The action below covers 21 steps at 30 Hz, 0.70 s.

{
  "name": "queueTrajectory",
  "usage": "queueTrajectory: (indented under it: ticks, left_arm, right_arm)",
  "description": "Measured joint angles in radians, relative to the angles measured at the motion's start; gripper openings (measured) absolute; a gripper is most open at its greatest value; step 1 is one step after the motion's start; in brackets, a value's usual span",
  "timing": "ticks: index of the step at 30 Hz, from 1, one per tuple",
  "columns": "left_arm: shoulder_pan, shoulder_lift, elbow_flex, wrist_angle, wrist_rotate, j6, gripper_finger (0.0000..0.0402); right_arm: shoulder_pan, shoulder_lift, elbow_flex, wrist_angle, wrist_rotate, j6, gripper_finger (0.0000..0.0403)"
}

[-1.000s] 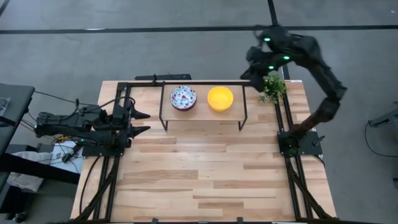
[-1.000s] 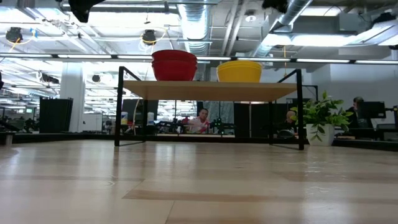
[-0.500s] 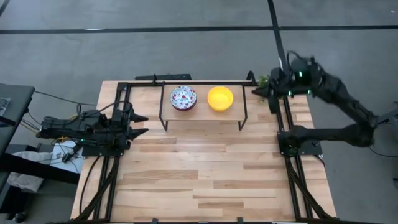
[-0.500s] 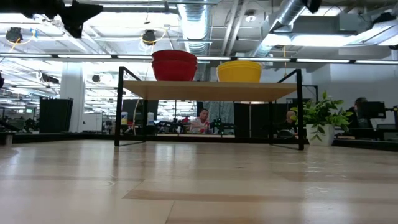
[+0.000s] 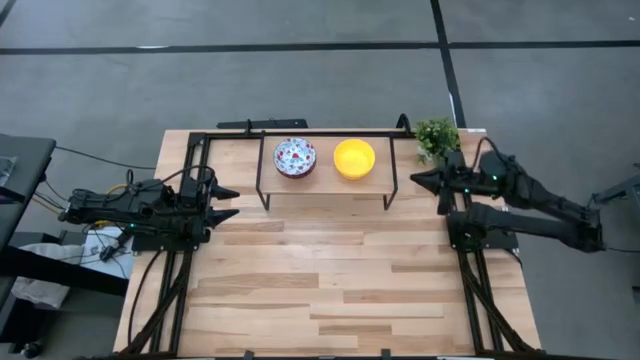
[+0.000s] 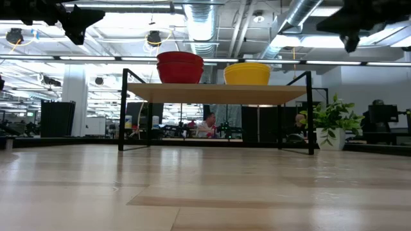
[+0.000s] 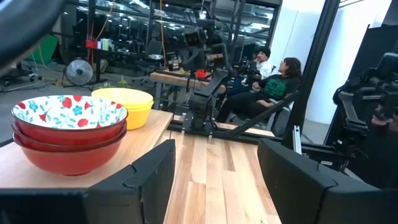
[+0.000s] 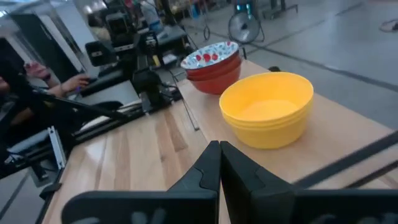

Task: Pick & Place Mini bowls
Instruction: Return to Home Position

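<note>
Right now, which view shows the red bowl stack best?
Left wrist view: the red stack shows layered rims and patterned inside. High view shows only the inside; low, only red sides; right wrist, farther off.

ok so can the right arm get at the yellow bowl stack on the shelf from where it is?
Probably yes. The right hand sits shut just off the right end of the shelf, pointing at the yellow stack, with nothing showing between them. The red stack stands beyond it.
</note>
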Motion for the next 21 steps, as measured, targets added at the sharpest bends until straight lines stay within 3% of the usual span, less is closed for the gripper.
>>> queueTrajectory:
  ticks: [6, 11, 21]
  left_arm:
    - [0.0, 0.0, 0.0, -0.002, 0.0, 0.0, 0.0227]
    - [0.0, 0.0, 0.0, -0.005, -0.001, 0.005, 0.0227]
    - [-0.001, 0.0, -0.007, -0.008, 0.059, 0.052, 0.0227]
  right_arm:
    - [0.041, -0.202, -0.108, 0.002, 0.009, 0.088, 0.0]
    - [0.07, -0.356, -0.222, 0.006, 0.099, 0.131, 0.0]
    - [0.109, -0.356, -0.343, 0.084, 0.117, 0.076, 0.0]
